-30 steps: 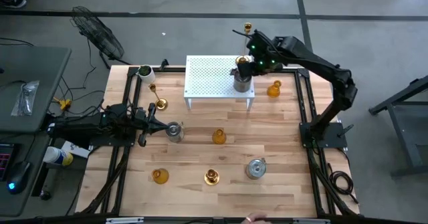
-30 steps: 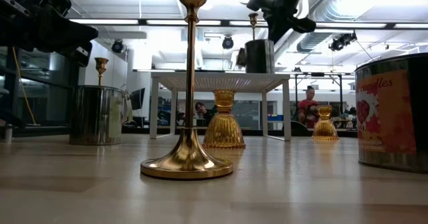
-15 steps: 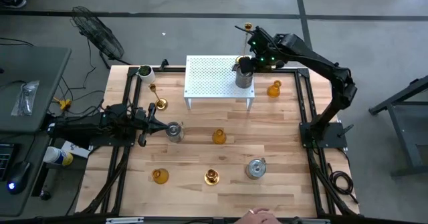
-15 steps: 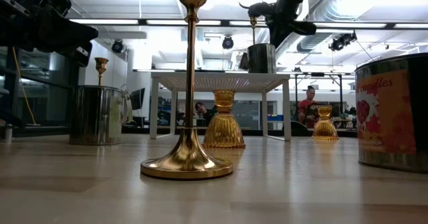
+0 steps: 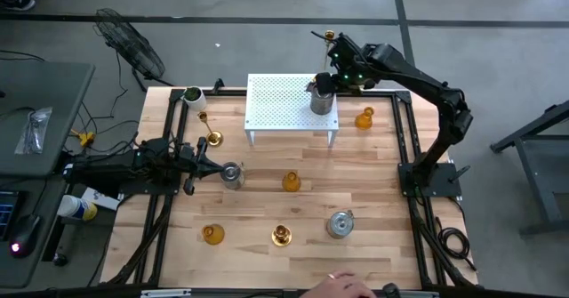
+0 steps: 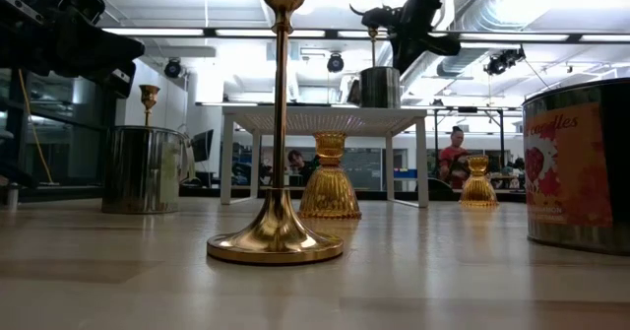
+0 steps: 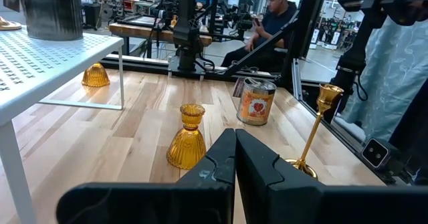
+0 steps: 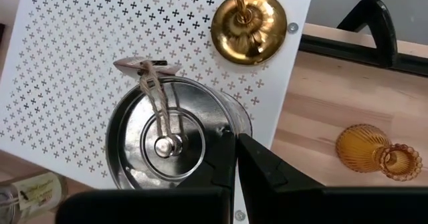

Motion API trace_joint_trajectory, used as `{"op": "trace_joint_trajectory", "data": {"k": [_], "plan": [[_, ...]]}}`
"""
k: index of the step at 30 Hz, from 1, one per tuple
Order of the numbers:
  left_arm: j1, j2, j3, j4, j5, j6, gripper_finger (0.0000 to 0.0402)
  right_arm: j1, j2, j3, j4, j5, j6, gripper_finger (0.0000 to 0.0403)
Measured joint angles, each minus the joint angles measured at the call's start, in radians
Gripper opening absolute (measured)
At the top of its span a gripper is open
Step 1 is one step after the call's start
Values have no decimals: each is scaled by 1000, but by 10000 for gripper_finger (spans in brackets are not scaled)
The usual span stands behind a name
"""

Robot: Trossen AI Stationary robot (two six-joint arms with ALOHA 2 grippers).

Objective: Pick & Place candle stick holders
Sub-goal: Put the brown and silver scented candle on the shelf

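1. Right gripper (image 5: 331, 74) is up over the back right corner of the white rack (image 5: 276, 102), jaws pressed together, nothing between them.
2. Just below its fingertips in the right wrist view sits a silver cup (image 8: 175, 142) on the rack, a twine tag draped across its lidded top; whether the fingers touch its rim I cannot tell.
3. Beside that cup, nearer the rack's corner, stands a gold stick (image 8: 249, 25), round base flat on the perforated top.
4. Off the rack to the right, an amber glass (image 5: 364, 118) stands on the table (image 5: 373, 245).
5. Left gripper (image 5: 216, 166) waits well above the left side of the table, jaws shut and empty, tips pointing level, higher than a second silver cup (image 5: 232, 175) near them.
6. One more gold stick on the left, just behind the left gripper, near a white cup (image 5: 193, 95).
7. Mid-table, another amber glass (image 5: 292, 182), upright.
8. Front row, left to right: amber glass (image 5: 212, 235), a gold-coloured holder (image 5: 281, 237), third silver cup (image 5: 340, 223).
9. A hand (image 5: 333, 286) shows at the table's front edge.
10. People sit in the room beyond the table in the low view.
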Motion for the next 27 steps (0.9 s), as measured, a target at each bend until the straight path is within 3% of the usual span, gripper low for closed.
{"op": "trace_joint_trajectory", "data": {"k": [27], "plan": [[0,0,0,0,0,0,0,-24,-10,-3,-49,21,-21,4]]}}
